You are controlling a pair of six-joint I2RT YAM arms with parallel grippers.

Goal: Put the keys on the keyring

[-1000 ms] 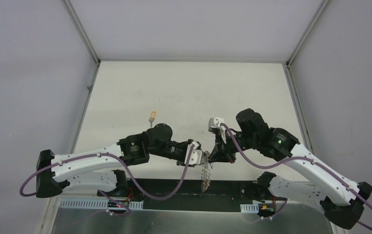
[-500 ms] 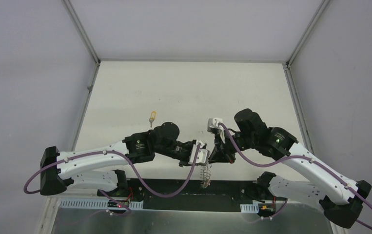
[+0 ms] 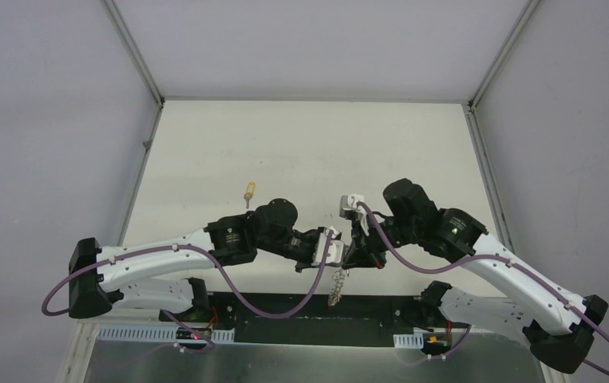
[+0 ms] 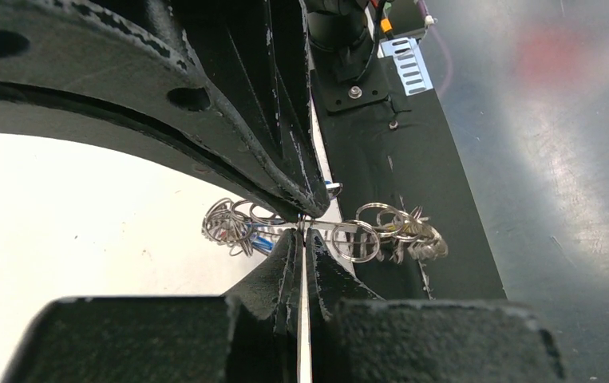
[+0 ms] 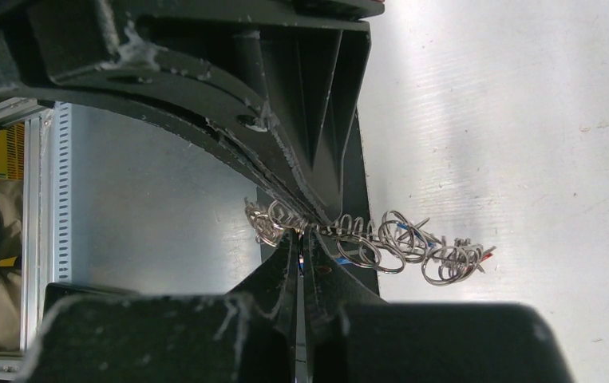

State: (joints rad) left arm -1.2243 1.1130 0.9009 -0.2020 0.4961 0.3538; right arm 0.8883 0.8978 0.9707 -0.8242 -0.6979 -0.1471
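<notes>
The keyring (image 3: 335, 288), a floppy chain of grey wire coils, hangs between the two arms at the table's near edge. In the left wrist view my left gripper (image 4: 303, 226) is shut on a wire of the keyring (image 4: 393, 236), with coils spilling to both sides and a blue key head (image 4: 262, 242) among them. My right gripper (image 5: 301, 231) is shut on the keyring (image 5: 389, 239) too; blue (image 5: 401, 227) and red (image 5: 485, 255) key heads show in its coils. Seen from above, the left gripper (image 3: 335, 249) and right gripper (image 3: 350, 254) nearly touch. A yellow-headed key (image 3: 249, 191) lies alone on the table.
The white table (image 3: 309, 144) is walled on three sides by grey panels. A black base plate (image 3: 285, 307) and a metal shelf (image 3: 317, 363) run along the near edge under the arms. Purple cables loop off both arms.
My left gripper has closed on the keyring. The right gripper kept its hold and barely shifted.
</notes>
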